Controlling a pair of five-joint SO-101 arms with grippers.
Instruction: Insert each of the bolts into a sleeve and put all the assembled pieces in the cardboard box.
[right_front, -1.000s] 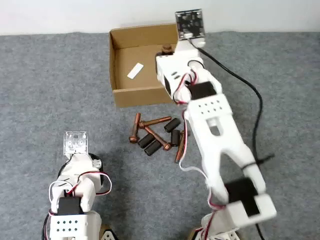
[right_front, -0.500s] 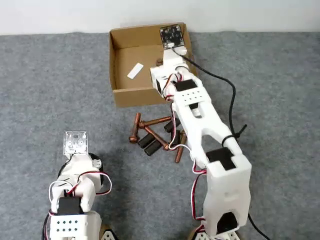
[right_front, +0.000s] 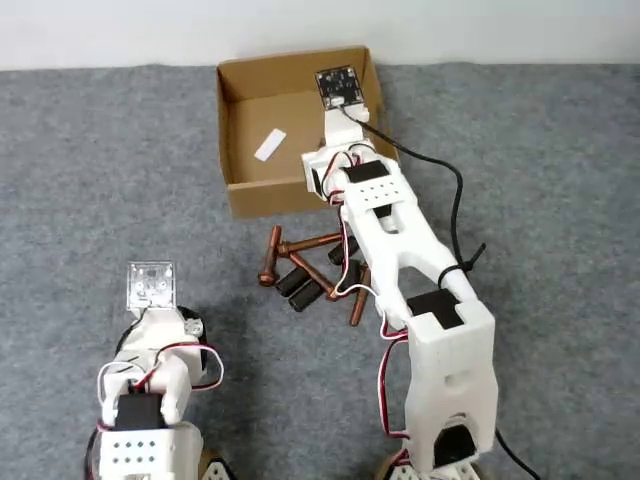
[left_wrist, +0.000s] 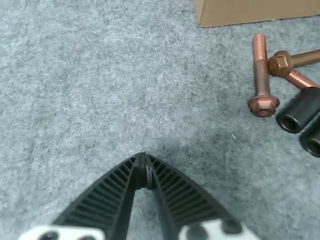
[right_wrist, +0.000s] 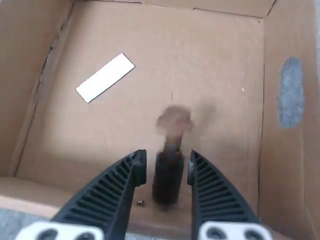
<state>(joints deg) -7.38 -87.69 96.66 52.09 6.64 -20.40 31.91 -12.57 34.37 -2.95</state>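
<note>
1. Hanging over the box (right_front: 240, 190) floor, upper centre of the high view: right claw (right_wrist: 166, 156), jaws apart, piece (right_wrist: 169, 175) seemingly loose between them, long axis along the jaws.
2. Lying at centre: spare bolts (right_front: 300, 243) and sleeves (right_front: 305, 297), nearer the left claw (left_wrist: 145, 170), closed empty at lower left.

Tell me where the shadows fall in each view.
High view: flat, even light on the carpet, no hard shadows. Left wrist view: a dark patch on the carpet just ahead of the shut left gripper. Right wrist view: soft shadow on the cardboard box floor around the bolt-and-sleeve piece within the open right gripper.
</note>
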